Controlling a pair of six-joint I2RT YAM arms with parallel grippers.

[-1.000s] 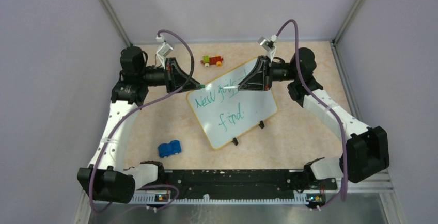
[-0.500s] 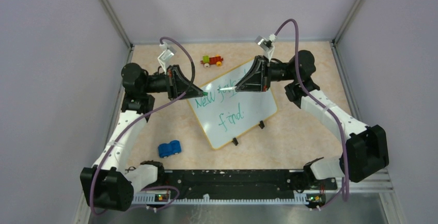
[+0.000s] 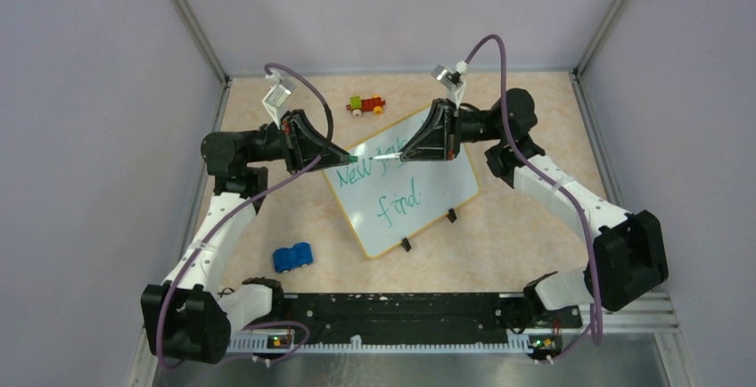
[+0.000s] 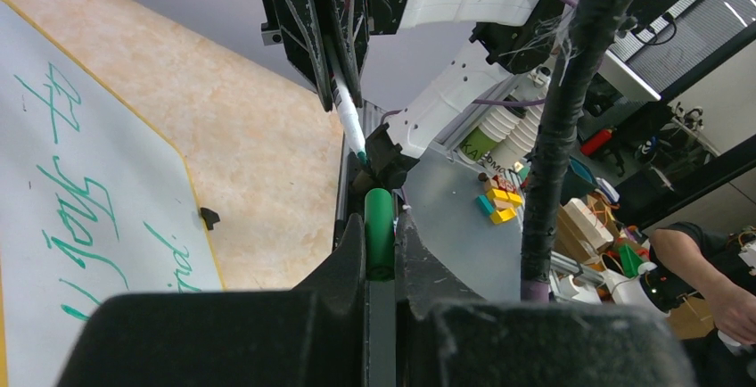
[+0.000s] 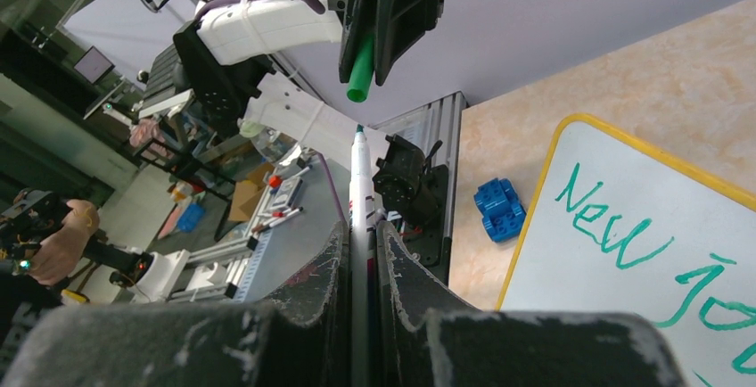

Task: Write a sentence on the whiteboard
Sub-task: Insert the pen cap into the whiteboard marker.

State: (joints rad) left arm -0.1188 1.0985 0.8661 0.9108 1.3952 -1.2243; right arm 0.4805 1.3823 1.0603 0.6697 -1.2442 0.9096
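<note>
The whiteboard (image 3: 419,218) lies tilted on the table, with the green sentence (image 3: 392,186) "New joys... find" on it in two lines. My left gripper (image 3: 343,152) is shut on a green marker cap (image 4: 379,226) and is raised over the board's far left corner. My right gripper (image 3: 406,153) is shut on a white marker (image 5: 359,191), whose green tip points left at the cap. Cap and marker tip face each other a short gap apart, above the board. The writing also shows in the right wrist view (image 5: 615,226).
A blue toy car (image 3: 292,256) sits on the table near the left of the board. A small red, yellow and green toy (image 3: 366,103) lies at the back. Two black clips (image 3: 406,244) sit on the board's near edge. Walls close in three sides.
The left arm's elbow has barely moved, and its gripper stays near the board's corner. The right gripper has shifted left with the marker, narrowing the gap to the cap.
</note>
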